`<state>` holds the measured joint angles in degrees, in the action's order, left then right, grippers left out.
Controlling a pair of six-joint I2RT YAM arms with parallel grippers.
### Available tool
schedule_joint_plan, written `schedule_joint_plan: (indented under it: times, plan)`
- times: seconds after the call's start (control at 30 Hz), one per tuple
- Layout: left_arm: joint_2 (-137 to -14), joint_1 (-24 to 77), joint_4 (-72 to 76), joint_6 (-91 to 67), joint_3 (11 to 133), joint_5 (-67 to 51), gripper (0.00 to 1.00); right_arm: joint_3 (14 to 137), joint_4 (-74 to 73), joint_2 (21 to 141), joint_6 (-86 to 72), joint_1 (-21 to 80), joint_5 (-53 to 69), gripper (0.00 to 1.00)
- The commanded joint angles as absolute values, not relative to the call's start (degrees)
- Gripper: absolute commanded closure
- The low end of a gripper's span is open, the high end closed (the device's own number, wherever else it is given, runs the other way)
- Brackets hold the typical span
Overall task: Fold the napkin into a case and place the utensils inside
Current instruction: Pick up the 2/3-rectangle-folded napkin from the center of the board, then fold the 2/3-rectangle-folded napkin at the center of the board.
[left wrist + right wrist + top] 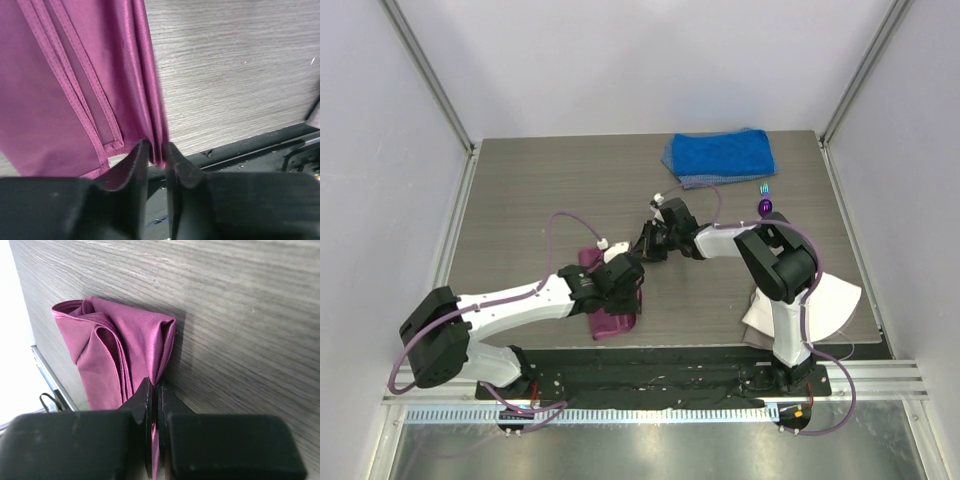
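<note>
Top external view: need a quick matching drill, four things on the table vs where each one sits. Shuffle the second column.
Things:
1. napkin
2. blue towel
3. white cloth
4. spoon

Places:
A. far edge of the table, right of centre
B. near right corner
C. near side, left of centre, in magenta folds
D. right side, right beside the teal fork

Pairs: 1-C, 2-A, 3-B, 4-D
</note>
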<state>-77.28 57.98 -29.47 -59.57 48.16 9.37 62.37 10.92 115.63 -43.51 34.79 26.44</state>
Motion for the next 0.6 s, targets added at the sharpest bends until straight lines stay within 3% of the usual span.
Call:
schedule_joint_plan:
  times: [0.0,0.07,0.2,0.3,0.43,0.57]
  plan:
    - [-76.9,57.2,-25.4,-58.2,50.0,8.4,0.65,64.3,8.9,114.3,-38.4,34.5,24.6,0.99]
    - [-76.0,55.4,-25.6,-57.7,50.3,7.8,0.59,64.3,8.4,114.3,-37.7,34.5,24.5,0.99]
    - [-73.0,50.2,-25.4,-56.3,49.2,6.0,0.57,64.2,8.0,114.1,-37.2,34.5,24.5,0.99]
    - [-71.7,45.3,-25.7,-55.3,48.4,5.2,0.65,64.4,7.7,113.5,-37.0,34.5,24.1,0.99]
    - [-73.3,38.1,-26.2,-52.4,48.4,5.2,0.83,64.8,6.6,113.1,-36.7,34.6,23.6,0.99]
    - [-77.5,32.7,-22.9,-50.2,48.8,4.3,0.93,65.0,5.8,112.7,-36.5,34.6,23.3,0.99]
